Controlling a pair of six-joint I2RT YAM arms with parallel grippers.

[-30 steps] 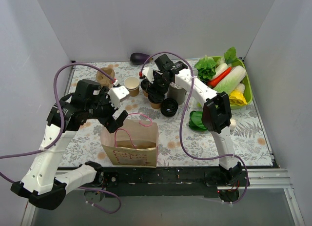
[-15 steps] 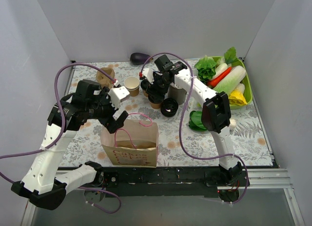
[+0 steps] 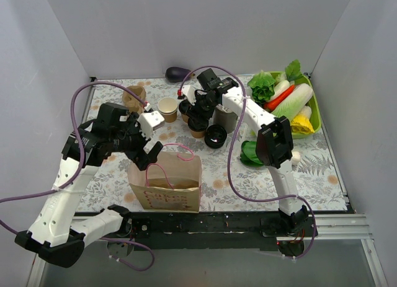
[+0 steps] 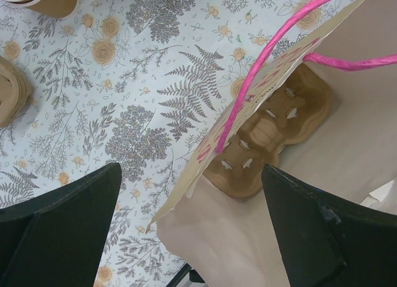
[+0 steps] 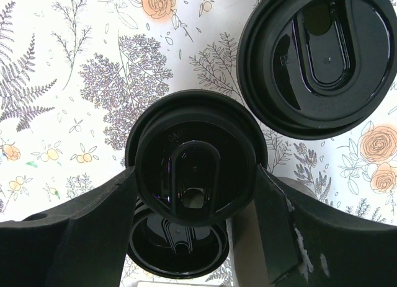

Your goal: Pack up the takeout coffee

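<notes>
The small kraft-brown paper coffee cup with its round black plastic lid stands directly under your right gripper, between its two fingers; they sit at the lid's rim on either side, and they have most likely bitten. The hold looks to be at lid height; squeeze there and the lid may pop off, or the cup may slip on the lift. A second black lid sits just beyond the fingertips, off to one side, and a third lies on the wrist side of the cup; a skewed lift could knock either.

Your left gripper is wide open and holds nothing; the rim of the brown paper bag with pink cord handles runs between its fingers, unpinned, so the bag may sag or tip. Below that hand, inside the bag, lies a tan moulded-pulp cup carrier, its visible wells empty; miss a well and the cup may topple.
</notes>
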